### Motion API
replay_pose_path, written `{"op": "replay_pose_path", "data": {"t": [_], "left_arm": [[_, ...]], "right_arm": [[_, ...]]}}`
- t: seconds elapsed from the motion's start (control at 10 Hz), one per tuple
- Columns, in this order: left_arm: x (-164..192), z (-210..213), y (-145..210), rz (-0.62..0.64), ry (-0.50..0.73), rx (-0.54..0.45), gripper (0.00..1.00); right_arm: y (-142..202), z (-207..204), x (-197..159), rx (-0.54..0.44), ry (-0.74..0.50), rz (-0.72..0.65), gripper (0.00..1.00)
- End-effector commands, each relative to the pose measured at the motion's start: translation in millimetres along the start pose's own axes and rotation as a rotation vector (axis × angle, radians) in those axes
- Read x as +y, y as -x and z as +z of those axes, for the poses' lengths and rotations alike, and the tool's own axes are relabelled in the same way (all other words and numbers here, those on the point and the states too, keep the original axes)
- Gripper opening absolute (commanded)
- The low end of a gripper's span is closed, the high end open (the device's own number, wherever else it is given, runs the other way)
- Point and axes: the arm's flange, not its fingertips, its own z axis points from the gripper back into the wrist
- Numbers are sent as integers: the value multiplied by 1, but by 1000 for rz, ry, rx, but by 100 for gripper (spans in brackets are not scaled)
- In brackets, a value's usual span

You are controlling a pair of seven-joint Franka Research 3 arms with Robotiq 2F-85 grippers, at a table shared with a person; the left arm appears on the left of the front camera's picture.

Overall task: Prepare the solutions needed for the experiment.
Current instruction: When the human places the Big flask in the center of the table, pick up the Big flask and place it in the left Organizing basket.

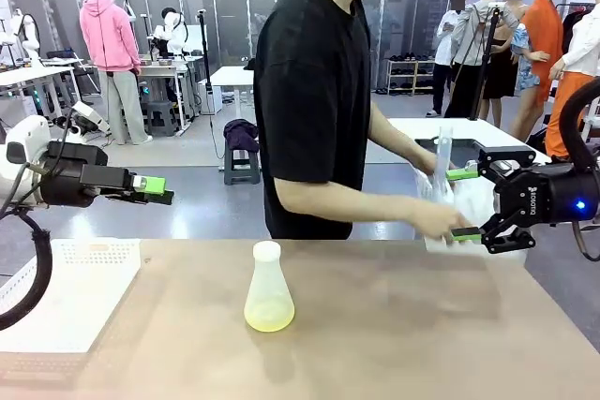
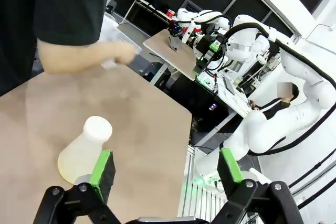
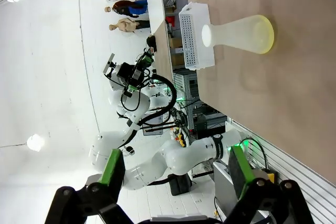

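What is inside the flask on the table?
The flask holds a shallow layer of pale yellow-green liquid at its base; above that it looks empty. The frosted wall blurs anything finer.

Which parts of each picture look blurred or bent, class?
Front view: the person's hand is motion-smeared, while the frosted plastic conical flask of pale yellow-green liquid stays sharp. Left wrist view: the person's forearm blurs. Right wrist view: rolled sideways, wide-angle bending of the tan table edge.

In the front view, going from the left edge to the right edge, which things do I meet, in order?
White tray → left gripper → flask with yellow-green solution → person's hand → right gripper.
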Motion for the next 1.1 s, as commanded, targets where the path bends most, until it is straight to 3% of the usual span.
{"op": "replay_pose_path", "data": {"t": [0.0,0.3,0.4,0.6,0.8,1.0], "left_arm": [[26,-19,-5,-17,62,22,100],[92,-45,7,-264,227,52,100],[114,-47,19,-358,202,93,100],[126,-60,38,-496,171,85,100],[125,-78,56,-564,174,74,100],[128,-89,65,-618,86,76,100]], "right_arm": [[0,0,1,1,-10,8,100],[0,0,1,1,-10,8,100],[0,0,1,1,-10,8,100],[0,0,1,1,-10,8,100],[0,0,1,1,-10,8,100],[0,0,1,1,-10,8,100]]}}
